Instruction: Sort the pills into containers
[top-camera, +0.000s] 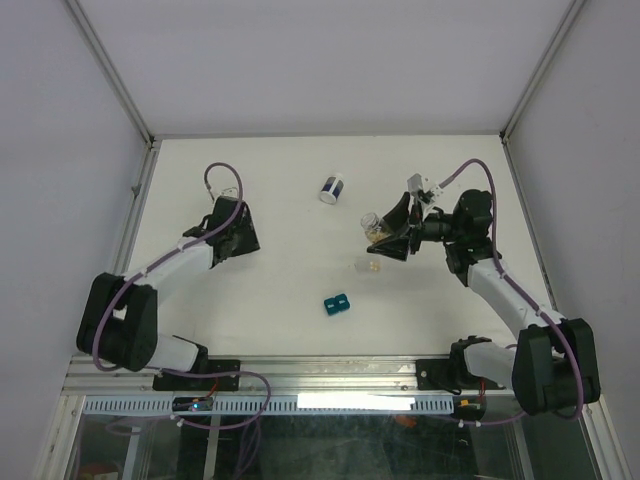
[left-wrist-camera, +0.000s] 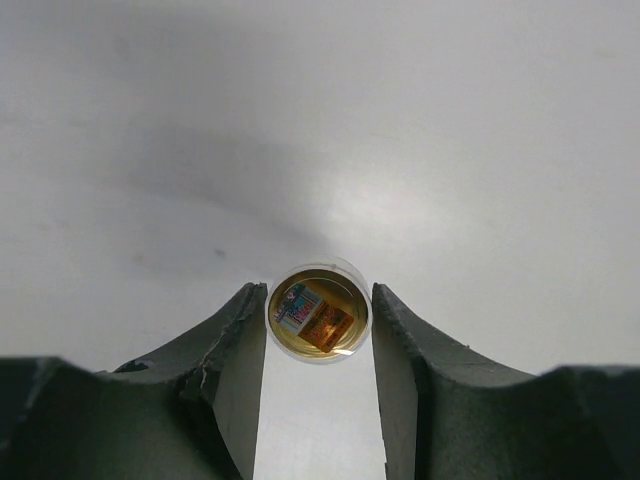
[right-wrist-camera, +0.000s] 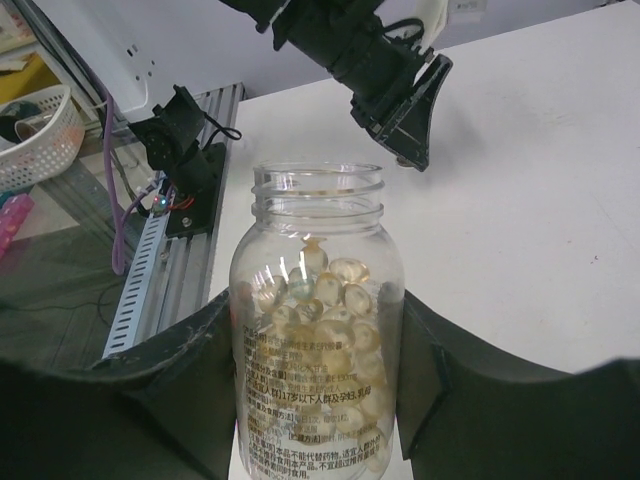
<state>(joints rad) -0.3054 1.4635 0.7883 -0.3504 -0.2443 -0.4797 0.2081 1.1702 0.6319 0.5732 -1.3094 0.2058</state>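
Observation:
My right gripper (top-camera: 388, 236) (right-wrist-camera: 318, 300) is shut on an uncapped clear bottle (top-camera: 372, 224) (right-wrist-camera: 316, 400) with printed text, and holds it above the table. Pale yellow pills (right-wrist-camera: 345, 300) fill most of it. A small patch of light with a yellow tint falls through the bottle onto the table just in front of that gripper. My left gripper (top-camera: 243, 234) (left-wrist-camera: 318, 305) is at the table's left. Its fingertips touch both sides of a small round clear container (left-wrist-camera: 318, 312), seen end-on, with an amber rim and a coloured label showing through.
A white jar with a dark-blue band (top-camera: 332, 188) lies at the back middle. A small teal block (top-camera: 335, 303) sits near the front middle. The left arm (right-wrist-camera: 370, 60) shows in the right wrist view, with the metal front rail (right-wrist-camera: 150, 270) below it.

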